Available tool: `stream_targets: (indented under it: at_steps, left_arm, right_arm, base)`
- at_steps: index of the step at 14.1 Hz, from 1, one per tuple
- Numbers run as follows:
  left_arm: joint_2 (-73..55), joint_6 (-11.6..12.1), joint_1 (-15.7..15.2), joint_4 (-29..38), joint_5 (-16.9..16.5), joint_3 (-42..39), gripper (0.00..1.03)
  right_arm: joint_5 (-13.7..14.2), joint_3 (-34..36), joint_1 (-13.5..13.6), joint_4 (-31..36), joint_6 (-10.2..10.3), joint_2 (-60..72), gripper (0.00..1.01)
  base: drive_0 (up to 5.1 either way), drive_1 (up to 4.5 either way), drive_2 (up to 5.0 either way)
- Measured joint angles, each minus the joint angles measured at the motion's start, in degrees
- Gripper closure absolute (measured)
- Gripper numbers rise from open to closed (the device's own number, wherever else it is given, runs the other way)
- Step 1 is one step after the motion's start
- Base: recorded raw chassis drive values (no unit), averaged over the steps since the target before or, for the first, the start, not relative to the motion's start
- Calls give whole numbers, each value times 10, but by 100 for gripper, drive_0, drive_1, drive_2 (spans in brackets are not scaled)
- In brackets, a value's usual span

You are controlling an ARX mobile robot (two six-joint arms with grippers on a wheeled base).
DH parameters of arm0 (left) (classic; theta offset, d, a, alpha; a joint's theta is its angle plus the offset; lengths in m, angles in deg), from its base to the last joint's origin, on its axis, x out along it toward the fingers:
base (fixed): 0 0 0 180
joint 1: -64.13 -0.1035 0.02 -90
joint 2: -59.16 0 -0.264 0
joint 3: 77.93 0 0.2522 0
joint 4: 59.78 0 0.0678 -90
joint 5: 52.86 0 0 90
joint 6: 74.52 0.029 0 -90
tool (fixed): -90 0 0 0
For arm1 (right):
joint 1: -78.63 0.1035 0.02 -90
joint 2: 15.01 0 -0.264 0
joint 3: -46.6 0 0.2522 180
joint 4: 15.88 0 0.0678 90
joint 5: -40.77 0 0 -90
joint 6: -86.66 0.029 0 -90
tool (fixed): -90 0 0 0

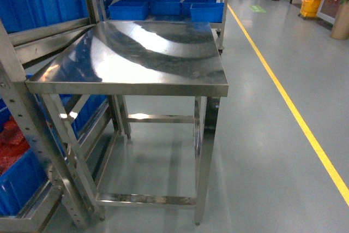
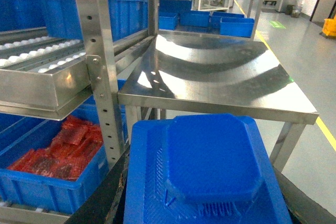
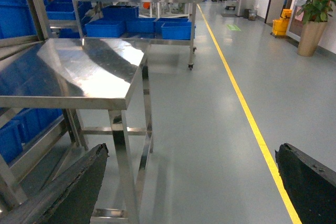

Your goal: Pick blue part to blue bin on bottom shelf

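Observation:
The blue part (image 2: 210,161), a flat ribbed plate with a raised octagonal block, fills the bottom of the left wrist view. My left gripper (image 2: 205,203) is shut on it, with a black finger (image 2: 107,195) on each side. To its left a blue bin (image 2: 58,156) holding red pieces sits on the rack's bottom shelf (image 2: 26,214); the head view shows the same bin (image 1: 16,173). My right gripper (image 3: 189,187) is open over bare floor, its fingers (image 3: 68,187) wide apart with nothing between them. Neither gripper shows in the head view.
A small steel table (image 1: 136,53) stands straight ahead, beside a perforated rack upright (image 2: 100,66). An upper roller tier (image 2: 37,59) juts out above the bin. More blue bins (image 1: 163,6) sit on a far rack. A yellow floor line (image 1: 294,107) runs along the right.

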Motion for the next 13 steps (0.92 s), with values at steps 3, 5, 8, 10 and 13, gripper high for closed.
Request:
stream_targets:
  at_steps: [3, 5, 8, 10, 13]
  left_arm:
    - [-2, 0, 0, 0, -1, 0, 60]
    - [0, 0, 0, -1, 0, 0, 60]
    - [-1, 0, 0, -1, -4, 0, 60]
    - [0, 0, 0, 0, -2, 0, 60]
    - [0, 0, 0, 0, -2, 0, 60]
  right_arm:
    - [0, 0, 0, 2, 0, 0, 3]
    - [0, 0, 0, 0, 0, 0, 3]
    - [2, 0, 0, 0, 0, 0, 3]
    - [1, 0, 0, -1, 0, 0, 3]
    - [1, 0, 0, 0, 0, 0, 3]
  base:
    - [3, 409, -403]
    - [3, 409, -403]
    - [3, 409, -403]
    - [3, 409, -403]
    - [3, 409, -403]
